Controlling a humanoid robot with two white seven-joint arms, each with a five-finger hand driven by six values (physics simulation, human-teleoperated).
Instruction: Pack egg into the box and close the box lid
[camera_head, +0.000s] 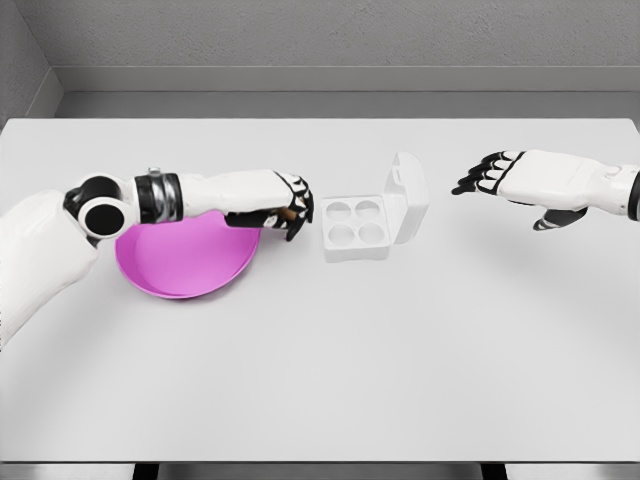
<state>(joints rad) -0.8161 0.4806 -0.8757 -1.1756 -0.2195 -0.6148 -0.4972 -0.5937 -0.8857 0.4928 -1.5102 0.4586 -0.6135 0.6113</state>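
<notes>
Four empty wells show in the white box, which sits open near the middle of the tabletop, lid tipped up on its right side.

Left hand: fingers curled, with a small brownish thing pinched among them, most likely the egg. It is largely hidden by the fingers, so its long axis can't be read. The hand hangs over the right rim of the pink plate.

Key relation: the box lies just to the right of the left hand, near but not touching, at about the same depth on the tabletop. The nearest wells are the left pair. My read is that a short carry to the right puts the egg over a well.

Right hand: fingers spread and relaxed, holding nothing, raised to the right of the box, on the lid's side. It looks better placed for closing the lid.

Surface: plain white tabletop, matte. Room: grey walls behind, a corner at upper left.
</notes>
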